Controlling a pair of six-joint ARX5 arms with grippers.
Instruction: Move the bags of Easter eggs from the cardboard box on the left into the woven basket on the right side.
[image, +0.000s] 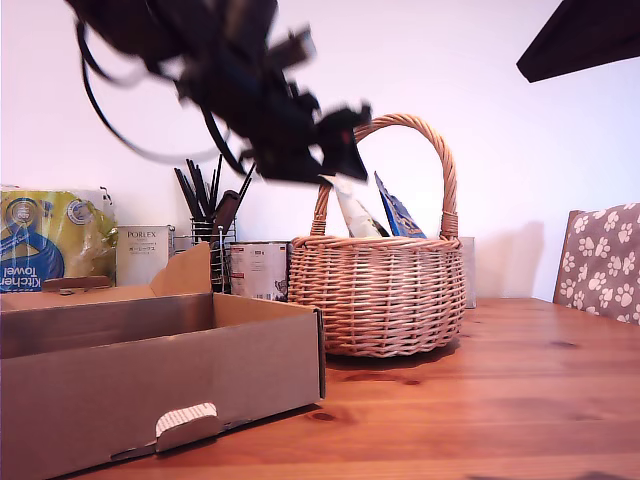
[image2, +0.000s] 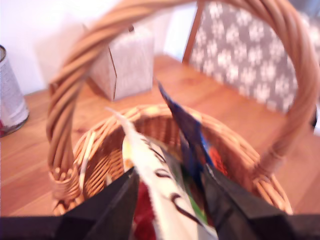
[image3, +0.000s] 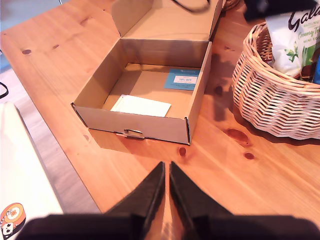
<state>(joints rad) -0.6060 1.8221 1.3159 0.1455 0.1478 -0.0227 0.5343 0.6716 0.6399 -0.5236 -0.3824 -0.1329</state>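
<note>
The woven basket (image: 385, 290) (image2: 100, 145) (image3: 270, 100) stands on the wooden table in the middle of the exterior view. A white bag of Easter eggs (image: 352, 212) (image2: 160, 185) (image3: 290, 40) stands in it, beside a dark blue bag (image: 400, 212) (image2: 182, 125). My first gripper (image: 335, 165) (image2: 170, 200) hangs blurred just over the basket, open, with the white bag between its fingers (image2: 115, 210). The cardboard box (image: 150, 370) (image3: 150, 125) sits at the exterior view's left and shows no bags. My second gripper (image3: 166, 175) is shut and empty, high above the table.
Behind the box stand a kitchen towel pack (image: 50, 245), a Porlex carton (image: 143, 255), a wire utensil holder (image: 210, 215) and a tin (image: 258, 270). A paw-print chair (image: 600, 260) is at the exterior view's right. A white card (image3: 141, 106) and a blue card (image3: 181, 79) lie in the box.
</note>
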